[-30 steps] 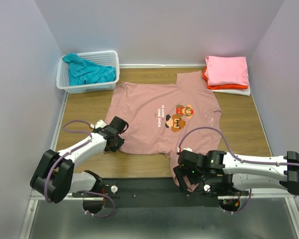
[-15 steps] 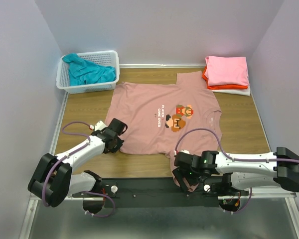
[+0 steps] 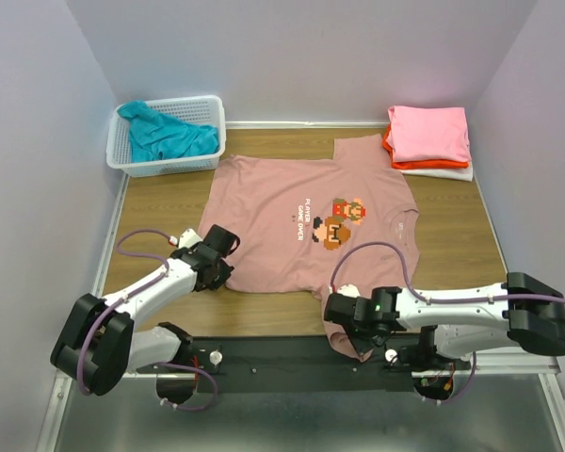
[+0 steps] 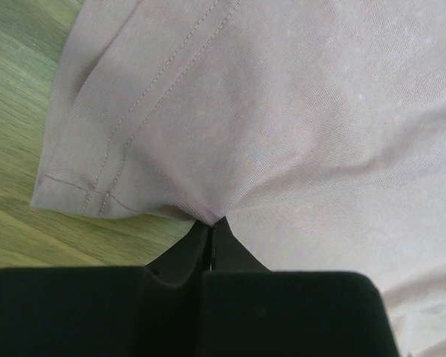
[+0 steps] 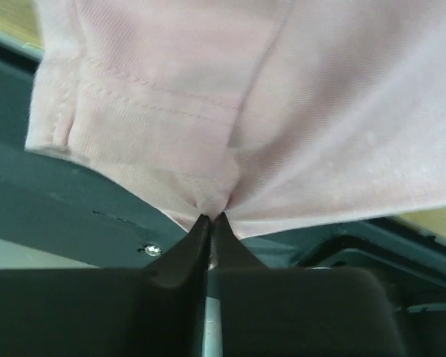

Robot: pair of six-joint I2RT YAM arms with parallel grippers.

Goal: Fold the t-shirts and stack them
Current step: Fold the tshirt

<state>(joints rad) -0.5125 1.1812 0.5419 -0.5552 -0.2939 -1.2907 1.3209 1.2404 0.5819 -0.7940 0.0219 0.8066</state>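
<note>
A dusty-pink t-shirt with pixel game figures lies spread flat in the middle of the wooden table. My left gripper is shut on its near-left hem corner, the cloth puckering at the tips. My right gripper is shut on the near sleeve, which hangs over the table's front edge. A teal t-shirt lies crumpled in the basket. Folded t-shirts, bright pink on orange on white, sit stacked at the far right.
A white lattice basket stands at the far left corner. Purple walls close in the table on three sides. A black rail runs along the near edge under both arms.
Both grippers have closed on the dusty-pink shirt's near edge. The right arm has slid slightly left and nearer; the left arm has barely moved.
</note>
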